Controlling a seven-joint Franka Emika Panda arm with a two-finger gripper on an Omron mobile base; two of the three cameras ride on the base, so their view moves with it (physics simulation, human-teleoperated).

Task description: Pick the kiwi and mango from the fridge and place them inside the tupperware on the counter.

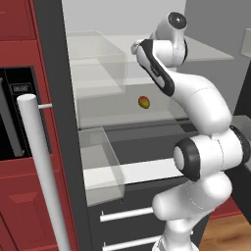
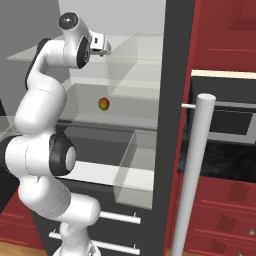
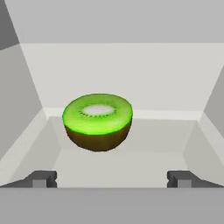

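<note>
The fridge (image 1: 55, 59) stands open. In the hand view the kiwi (image 3: 97, 122), brown with its bright green face up, lies on a pale shelf just ahead of my gripper (image 3: 111, 179). The gripper is open, its fingertips (image 3: 41, 178) spread wider than the fruit with nothing between them. My hand (image 2: 100, 44) reaches into the upper shelf. The mango (image 1: 143, 102) (image 2: 103, 104), red and yellow-green, rests one shelf lower, below the hand. The tupperware is out of view.
The long pale bar handle (image 1: 41, 162) (image 2: 197, 170) of the fridge door rises close in front. Clear bins (image 1: 100, 166) (image 2: 137, 170) jut out below the mango's shelf. A black wall oven (image 2: 225, 145) sits in red cabinets beside the fridge.
</note>
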